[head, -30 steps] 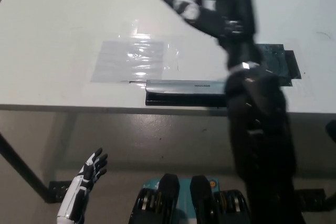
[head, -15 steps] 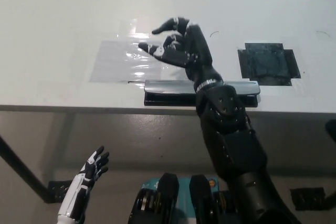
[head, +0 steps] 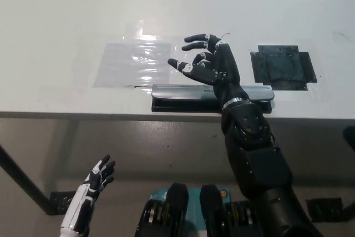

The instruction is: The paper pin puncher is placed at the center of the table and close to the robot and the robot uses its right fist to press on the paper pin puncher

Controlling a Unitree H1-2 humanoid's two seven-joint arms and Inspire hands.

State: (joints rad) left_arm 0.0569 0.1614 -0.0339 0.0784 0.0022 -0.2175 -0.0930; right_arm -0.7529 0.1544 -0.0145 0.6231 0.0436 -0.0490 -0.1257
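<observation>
The puncher lies along the near edge of the table, in the middle, close to the robot so the arm can reach it. The black right hand hangs just above it, fingers partly curled, not a fist yet. The white left hand rests low, fingers apart, below the table edge. A clear plastic sheet and a dark square patch lie behind, with bare table between them.

A white table carries three things. A clear plastic sheet lies at 9 o'clock of centre, a dark square patch at 3 o'clock, a paper puncher at 6 o'clock along the near edge.
</observation>
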